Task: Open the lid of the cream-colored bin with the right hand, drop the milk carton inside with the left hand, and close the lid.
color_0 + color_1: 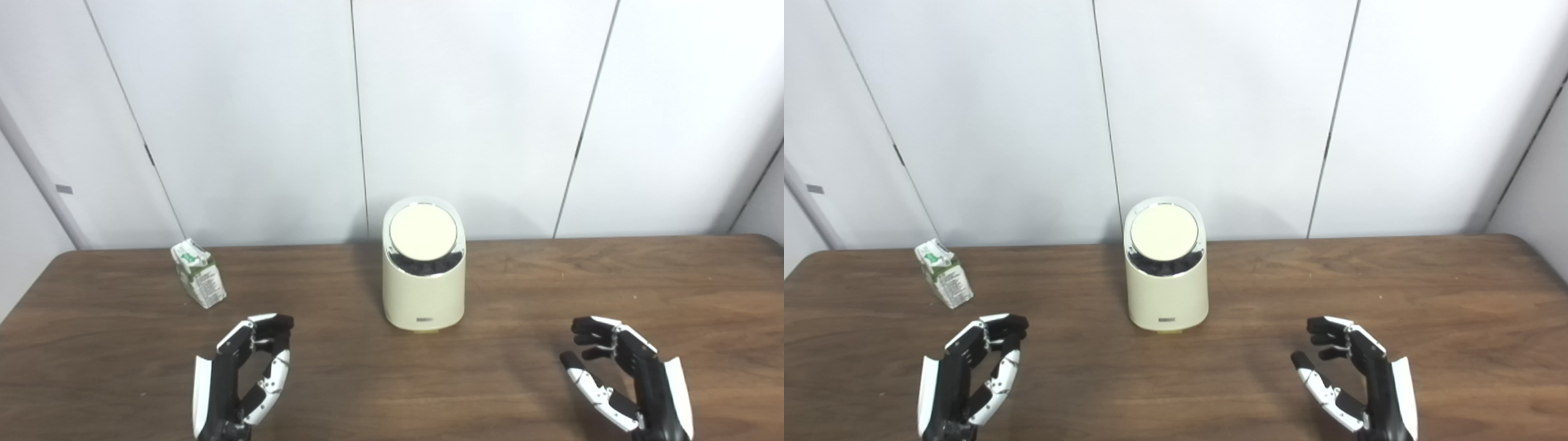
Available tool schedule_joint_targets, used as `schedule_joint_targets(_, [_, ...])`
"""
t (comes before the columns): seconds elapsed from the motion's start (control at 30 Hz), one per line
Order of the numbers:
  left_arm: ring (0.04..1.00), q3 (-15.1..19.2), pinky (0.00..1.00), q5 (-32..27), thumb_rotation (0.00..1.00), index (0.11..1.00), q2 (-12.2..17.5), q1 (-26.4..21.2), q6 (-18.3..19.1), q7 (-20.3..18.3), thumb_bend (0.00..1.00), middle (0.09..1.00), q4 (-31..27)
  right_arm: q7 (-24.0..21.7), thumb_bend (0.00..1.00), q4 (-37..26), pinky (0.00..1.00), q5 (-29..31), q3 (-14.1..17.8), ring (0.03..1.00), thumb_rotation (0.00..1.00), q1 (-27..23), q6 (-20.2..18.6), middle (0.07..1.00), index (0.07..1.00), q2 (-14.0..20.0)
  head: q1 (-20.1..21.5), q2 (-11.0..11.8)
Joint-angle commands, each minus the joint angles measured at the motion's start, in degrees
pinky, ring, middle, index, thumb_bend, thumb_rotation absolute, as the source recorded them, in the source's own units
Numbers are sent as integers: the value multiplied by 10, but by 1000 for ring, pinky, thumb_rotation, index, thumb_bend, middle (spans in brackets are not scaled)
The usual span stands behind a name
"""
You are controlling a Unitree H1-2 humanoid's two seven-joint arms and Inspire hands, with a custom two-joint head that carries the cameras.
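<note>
A cream-colored bin point(422, 288) stands upright on the brown wooden table point(520, 288), near the middle and toward the far edge; its round lid point(423, 233) sits tilted toward the camera within a shiny rim, and below the lid's lower edge a dark crescent shows, so whether the lid is fully seated I cannot tell; a small dark label marks the foot of the bin's front. The milk carton point(199, 272), white and green with small print on its side, stands on the table well to the left of the bin, leaning a little, its folded top creased; it touches nothing but the table. The left hand point(245, 373) rises from the lower edge on the near left, nearer the camera than the carton and apart from it; its fingers point(269, 327) curl loosely forward and the thumb stands away from them, with nothing between; it holds nothing. The right hand point(621, 373) mirrors it on the near right, well apart from the bin; its fingers point(591, 337) bend inward, the thumb point(585, 380) spread toward the middle, the palm empty. Behind the table runs a wall of pale panels point(478, 110) divided by thin dark seams.
</note>
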State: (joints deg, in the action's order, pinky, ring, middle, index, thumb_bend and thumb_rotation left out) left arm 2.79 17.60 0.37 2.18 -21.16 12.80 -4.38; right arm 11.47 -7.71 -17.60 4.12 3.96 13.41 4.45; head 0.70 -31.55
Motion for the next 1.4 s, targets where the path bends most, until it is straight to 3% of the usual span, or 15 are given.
schedule_joint_targets(0.0, [604, 0, 513, -2, 293, 623, 4, -1, -14, 1, 224, 629, -9, 4, 272, -12, 528, -5, 2, 618, 290, -8, 14, 643, 624, 2, 1, 0])
schedule_joint_targets(0.5, [604, 0, 516, 3, 270, 620, 0, -2, -9, 4, 223, 629, -8, 4, 274, -14, 524, -4, 3, 616, 275, -8, 10, 642, 625, 3, -2, 2])
schedule_joint_targets(0.63, [601, -1, 509, 7, 286, 620, 0, -2, -12, 5, 218, 628, -8, 1, 291, -38, 537, 52, 14, 624, 276, -13, -5, 649, 629, -12, -4, 3])
schedule_joint_targets(0.7, [596, 0, 502, 4, 267, 618, -1, -2, -14, 6, 215, 625, -7, -5, 279, -75, 532, 85, 20, 619, 232, -25, -20, 644, 629, -17, -3, 3])
schedule_joint_targets(0.77, [602, 0, 509, 2, 282, 622, -1, -1, -12, 5, 221, 631, -7, -14, 295, -112, 541, 103, 22, 633, 269, -45, -34, 654, 638, -12, -2, 3])
schedule_joint_targets(0.87, [606, 1, 519, -1, 313, 623, -1, -2, -14, 6, 233, 631, -3, -53, 439, -163, 603, 110, 14, 697, 458, -81, -87, 722, 713, 19, -1, 4])
schedule_joint_targets(0.93, [608, 1, 523, 0, 302, 625, -1, -3, -13, 5, 230, 632, -2, -92, 553, -194, 743, 107, 5, 825, 630, -116, -140, 849, 850, 53, -1, 5])
schedule_joint_targets(0.97, [609, 1, 522, 1, 299, 627, -1, -3, -11, 5, 228, 634, -1, -106, 621, -207, 818, 104, 1, 893, 686, -136, -171, 911, 919, 64, -1, 6])
schedule_joint_targets(1.07, [601, -1, 511, 6, 269, 623, -2, -8, -17, 9, 219, 628, 7, -129, 750, -232, 898, 81, -14, 967, 775, -212, -257, 967, 986, 79, 1, 12])
schedule_joint_targets(1.17, [601, -3, 512, 7, 247, 624, -4, -13, -10, 8, 208, 629, 13, -146, 780, -236, 815, 55, -33, 914, 795, -293, -337, 958, 990, 84, 0, 17])
schedule_joint_targets(1.23, [606, -4, 521, 7, 243, 627, -7, -15, -6, 9, 207, 632, 16, -158, 815, -232, 833, 38, -46, 950, 849, -334, -379, 975, 998, 89, -2, 19])
schedule_joint_targets(1.27, [607, -5, 526, 7, 244, 627, -8, -17, -9, 10, 208, 632, 20, -164, 837, -219, 854, 24, -50, 966, 863, -358, -392, 979, 999, 89, -3, 21])
schedule_joint_targets(1.37, [602, -9, 518, 7, 213, 625, -12, -22, -21, 14, 207, 628, 32, -176, 906, -177, 788, -18, -66, 962, 898, -408, -403, 976, 991, 92, -8, 24])
